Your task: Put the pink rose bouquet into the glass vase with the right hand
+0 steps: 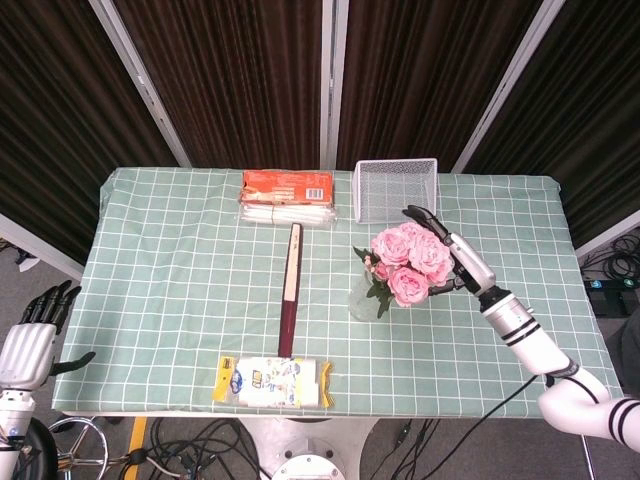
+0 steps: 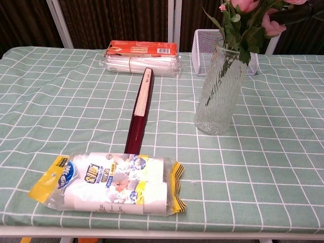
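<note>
The pink rose bouquet (image 1: 408, 261) stands in the ribbed glass vase (image 1: 364, 301), its blossoms leaning right. In the chest view its green stems and leaves (image 2: 237, 31) run down inside the vase (image 2: 219, 90), and the blossoms reach the top edge. My right hand (image 1: 452, 256) is at the bouquet's right side, with fingers over the far blossoms and the thumb under the near ones, still holding them. A dark finger (image 2: 292, 15) touches a blossom in the chest view. My left hand (image 1: 30, 343) hangs off the table's front left corner, fingers apart, holding nothing.
A white wire basket (image 1: 396, 189) stands just behind the vase. An orange pack on a clear bundle (image 1: 287, 197) lies at the back, a long dark-red box (image 1: 290, 287) in the middle, and a bagged pack of rolls (image 1: 272, 381) at the front edge.
</note>
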Robot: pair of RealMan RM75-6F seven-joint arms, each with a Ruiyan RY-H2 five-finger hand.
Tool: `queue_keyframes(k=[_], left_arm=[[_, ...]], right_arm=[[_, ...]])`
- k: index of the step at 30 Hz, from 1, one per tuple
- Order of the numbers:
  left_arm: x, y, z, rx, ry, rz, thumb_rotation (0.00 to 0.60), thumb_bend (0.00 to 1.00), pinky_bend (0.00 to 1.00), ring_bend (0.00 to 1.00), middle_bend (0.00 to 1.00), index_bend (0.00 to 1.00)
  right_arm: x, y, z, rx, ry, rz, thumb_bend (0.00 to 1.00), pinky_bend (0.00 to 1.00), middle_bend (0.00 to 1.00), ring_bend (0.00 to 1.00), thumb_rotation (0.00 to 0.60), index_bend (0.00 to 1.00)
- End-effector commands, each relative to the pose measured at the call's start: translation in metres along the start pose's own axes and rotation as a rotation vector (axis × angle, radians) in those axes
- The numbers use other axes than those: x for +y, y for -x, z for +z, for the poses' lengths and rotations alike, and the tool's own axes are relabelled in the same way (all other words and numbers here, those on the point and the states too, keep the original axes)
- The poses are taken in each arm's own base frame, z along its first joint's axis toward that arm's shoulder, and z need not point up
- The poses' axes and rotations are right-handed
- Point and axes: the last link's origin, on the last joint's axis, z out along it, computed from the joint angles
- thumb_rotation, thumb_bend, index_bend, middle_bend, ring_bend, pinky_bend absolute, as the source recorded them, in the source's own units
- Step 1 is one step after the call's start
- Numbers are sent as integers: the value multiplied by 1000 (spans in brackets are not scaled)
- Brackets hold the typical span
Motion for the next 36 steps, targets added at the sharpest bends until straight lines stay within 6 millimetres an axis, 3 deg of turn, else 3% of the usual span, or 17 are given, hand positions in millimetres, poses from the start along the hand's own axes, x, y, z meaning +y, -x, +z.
queue_keyframes(k=[1, 8, 14, 17, 26, 30, 36], left_arm=[[0, 0, 0, 0, 1, 2, 600, 0, 117, 0, 0, 66], [4, 0, 1, -2, 8, 6, 600, 0, 117, 0, 0, 67], [8, 0, 2, 0, 14, 6, 600, 0, 117, 0, 0, 66], [11, -1, 2, 8, 18, 7, 600, 0, 117, 0, 0, 66], [16, -2, 6, -1, 29, 20, 600, 0, 117, 0, 0, 66], [17, -1, 6, 4, 34, 19, 600, 0, 117, 0, 0, 67], [18, 3, 3, 8, 47, 17, 600, 0, 118, 0, 0, 66]], right_arm=[[3, -13, -20, -49, 99, -168, 0, 0, 0, 0, 600, 0], [4, -43, -62, -61, 335, -535, 26, 0, 0, 0, 600, 0], [8, -53, -111, 26, 457, -849, 25, 0, 0, 0, 600, 0], [20, -49, -139, 114, 510, -1008, 11, 0, 0, 0, 600, 0], [81, -14, -218, 328, 567, -1116, 0, 0, 0, 0, 600, 0], [90, -8, -230, 398, 506, -1150, 0, 0, 0, 0, 600, 0], [93, -7, -225, 404, 469, -1109, 0, 0, 0, 0, 600, 0]])
